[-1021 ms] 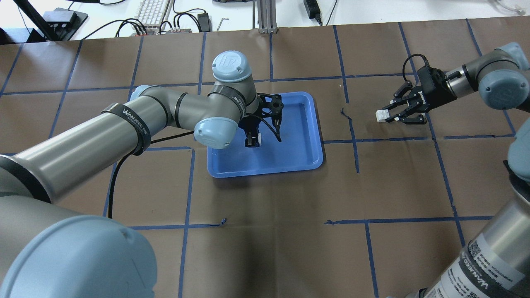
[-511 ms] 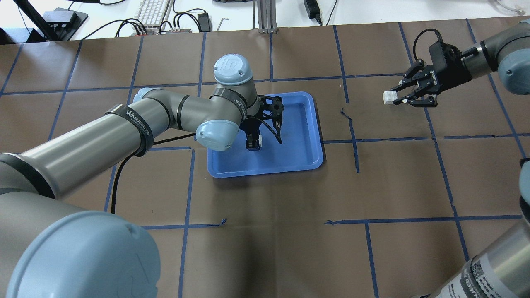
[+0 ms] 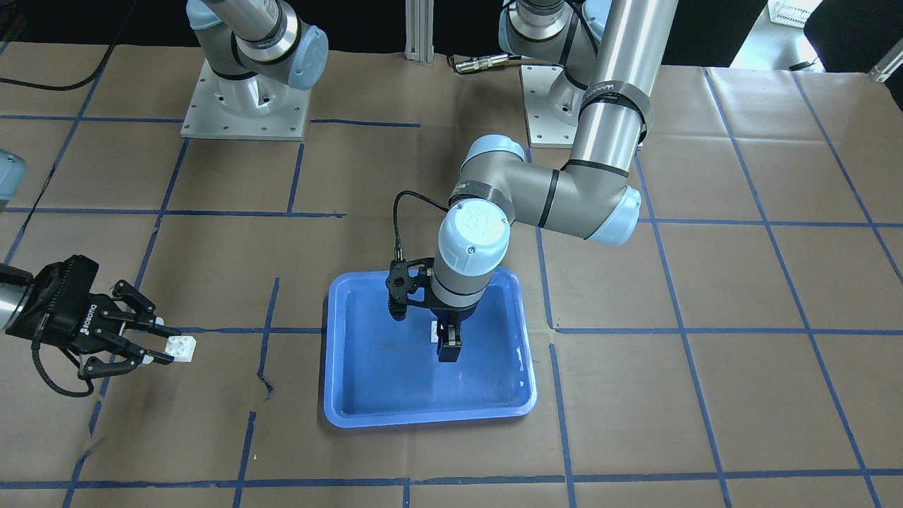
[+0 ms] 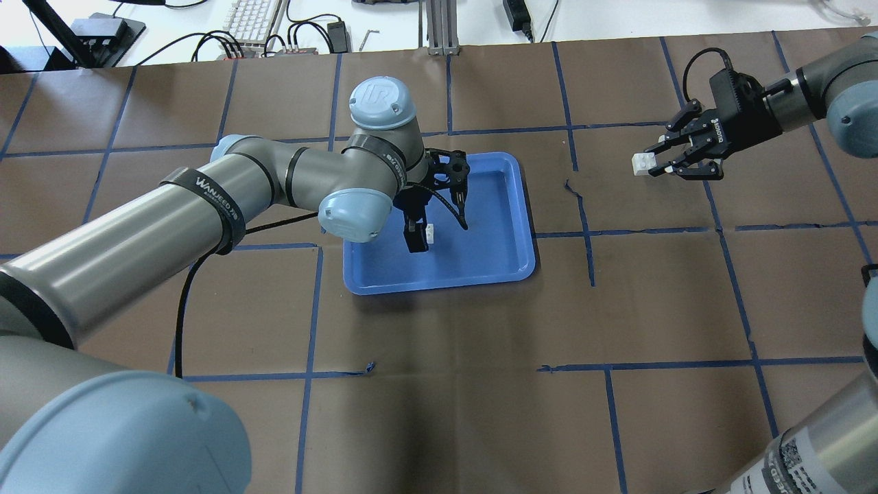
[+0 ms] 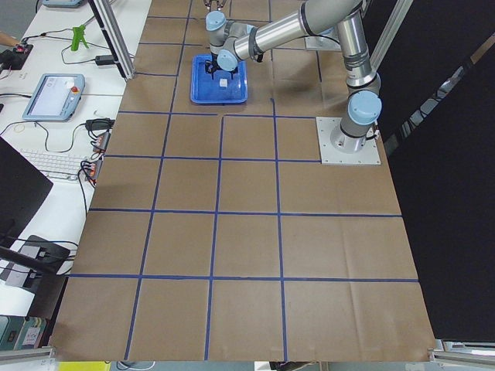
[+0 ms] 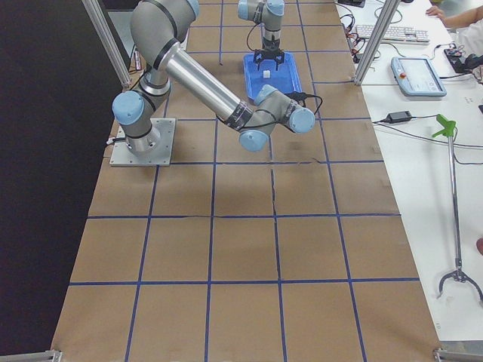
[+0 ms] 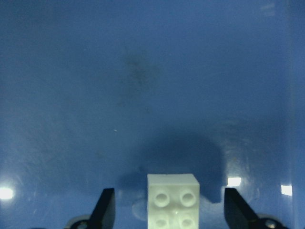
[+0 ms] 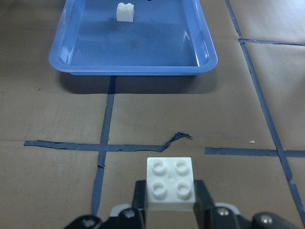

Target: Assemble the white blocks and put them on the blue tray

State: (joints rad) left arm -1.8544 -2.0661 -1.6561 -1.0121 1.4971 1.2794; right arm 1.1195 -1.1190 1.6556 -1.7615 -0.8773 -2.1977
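Note:
The blue tray [image 4: 494, 261] lies mid-table; it also shows in the front view [image 3: 367, 395] and in the right wrist view [image 8: 143, 52]. One white block [image 4: 429, 232] stands on the tray's bottom, studs up. My left gripper [image 4: 418, 240] hangs over it, open; in the left wrist view the block [image 7: 172, 200] sits between the two fingers with a gap on each side. My right gripper [image 4: 651, 163] is shut on the second white block [image 4: 643, 163] and holds it above the brown table, well to the right of the tray. The right wrist view shows this block [image 8: 170, 183] studs up.
Brown paper with a blue tape grid [image 4: 583, 233] covers the table. An aluminium post [image 4: 442, 27], a keyboard [image 4: 250, 20] and cables stand beyond the far edge. Both arm bases [image 3: 243, 106] are bolted at the robot's side.
My right gripper has carried its white block up and toward the table's far side, then held still. My left arm has shifted slightly over the tray.

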